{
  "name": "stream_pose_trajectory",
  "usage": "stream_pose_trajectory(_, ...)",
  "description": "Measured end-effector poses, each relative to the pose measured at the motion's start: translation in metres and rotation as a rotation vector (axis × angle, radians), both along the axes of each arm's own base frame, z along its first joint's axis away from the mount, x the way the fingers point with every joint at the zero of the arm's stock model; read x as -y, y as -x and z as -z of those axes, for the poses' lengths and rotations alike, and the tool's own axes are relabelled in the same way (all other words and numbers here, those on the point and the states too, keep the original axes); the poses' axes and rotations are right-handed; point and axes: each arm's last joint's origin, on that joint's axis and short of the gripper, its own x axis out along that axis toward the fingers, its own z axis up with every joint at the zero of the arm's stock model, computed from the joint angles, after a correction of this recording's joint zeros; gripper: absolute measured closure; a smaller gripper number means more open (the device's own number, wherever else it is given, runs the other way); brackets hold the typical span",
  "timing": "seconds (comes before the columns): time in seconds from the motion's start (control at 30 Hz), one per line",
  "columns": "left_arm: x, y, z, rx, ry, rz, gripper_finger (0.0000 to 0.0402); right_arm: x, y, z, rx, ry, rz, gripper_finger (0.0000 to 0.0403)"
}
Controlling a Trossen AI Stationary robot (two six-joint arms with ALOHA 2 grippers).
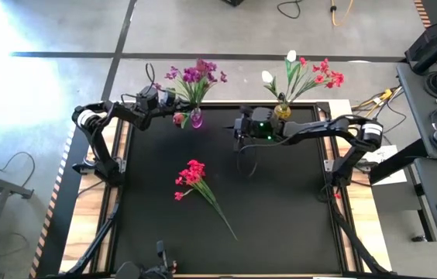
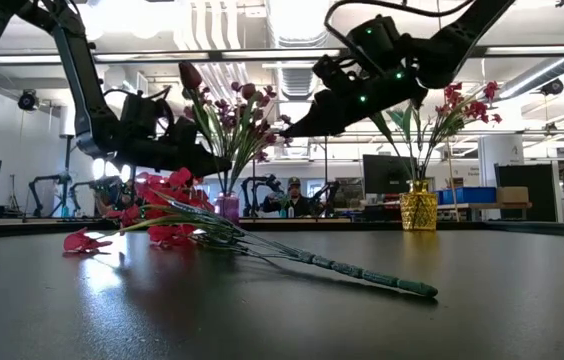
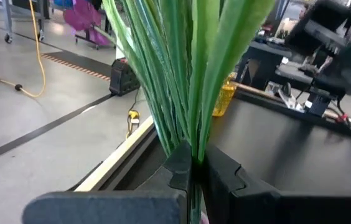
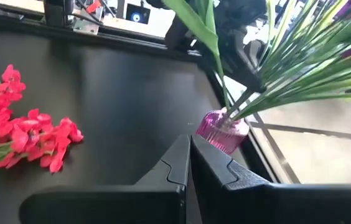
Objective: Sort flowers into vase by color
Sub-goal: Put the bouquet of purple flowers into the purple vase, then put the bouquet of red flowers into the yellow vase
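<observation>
A bunch of purple flowers stands with its stems in a small purple glass vase at the table's far edge. My left gripper is beside that vase, shut on the bunch's green stems. Red, pink and white flowers stand in a yellow vase at the far right. A red bunch lies flat on the black table, its long stem pointing toward the near right. My right gripper hovers between the vases, shut and empty. My left gripper pinches several green stems and leaves of the purple bunch between its two fingers, just above the vase. The fingers come about level from the table's left and lie across the stems. The stems rise upright past the fingers, with their lower ends in the purple vase.
The black tabletop lies open to the right of the red bunch. The table's frame rails run along its sides. Beyond the far edge are floor, cables and workshop benches; a person sits far behind the table.
</observation>
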Motion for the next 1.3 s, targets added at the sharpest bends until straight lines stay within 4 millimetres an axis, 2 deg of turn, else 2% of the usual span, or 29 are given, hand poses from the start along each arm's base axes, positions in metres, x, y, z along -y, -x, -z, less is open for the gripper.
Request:
stream_pose_trajectory(0.43, 0.0013, 0.0010, 0.0059, -0.047, 0.003, 0.001, 0.0393, -0.0006, -0.0007, -0.0091, 0.022, 0.022, -0.006, 0.0394)
stream_pose_trajectory(0.87, 0.0012, 0.0012, 0.0065, -0.050, 0.012, -0.004, 0.0324, -0.0006, -0.0006, -0.0088, 0.018, 0.024, -0.008, 0.0394)
stream_pose_trajectory(1.3, 0.0004, 0.0053, 0.0068, -0.083, 0.021, -0.009, 0.0319, -0.0008, -0.0003, -0.0077, 0.007, 0.020, -0.008, 0.0394)
